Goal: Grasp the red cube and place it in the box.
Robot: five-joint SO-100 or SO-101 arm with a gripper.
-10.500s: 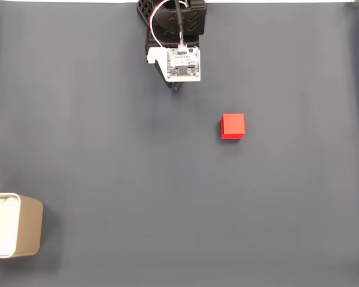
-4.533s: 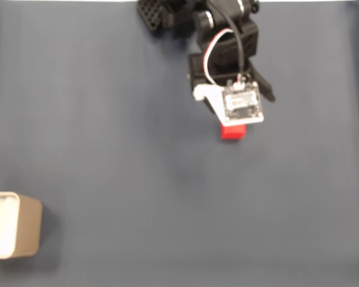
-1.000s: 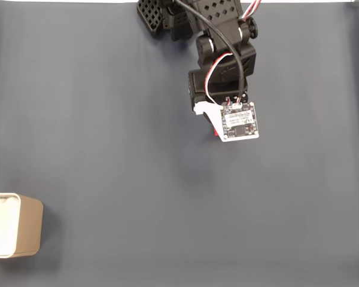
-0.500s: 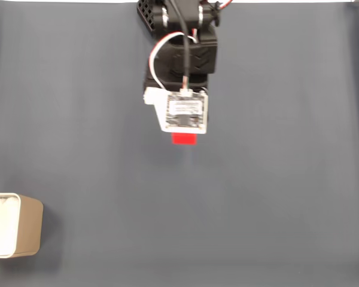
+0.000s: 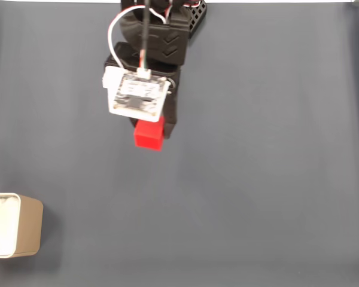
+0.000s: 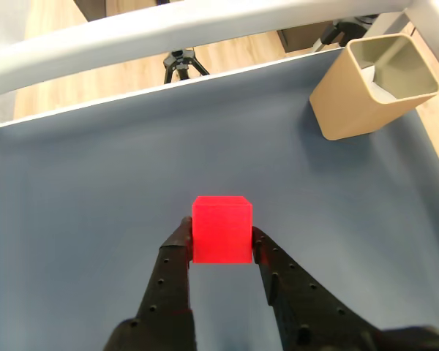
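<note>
Your gripper [image 6: 221, 238] is pinched on the red cube [image 6: 222, 228]: in the other view you see one black finger [image 6: 177, 248] pressed to the cube's left face and the other pressed to its right face, with the cube sitting right at the fingertips and sticking out ahead of them. The cube's front face is square to that camera, its top edge level, so it sits straight between the jaws rather than twisted. It has no long axis to speak of; all visible edges look alike.

In the fixed view the red cube [image 5: 149, 134] pokes out just below the white circuit board [image 5: 137, 95] on the wrist, with a black finger [image 5: 170, 116] running along its right side. The arm [image 5: 152, 36] reaches down from the top edge of the dark grey mat [image 5: 275, 179].

From your gripper, the box [image 6: 373, 86] lies well ahead and off to the right in the other view, standing upright on the mat [image 6: 80, 190], open top showing its pale inside, well apart from the cube. In the fixed view the box [image 5: 24, 230] sits at the lower left edge, far below and left of the gripper [image 5: 152, 128].
</note>
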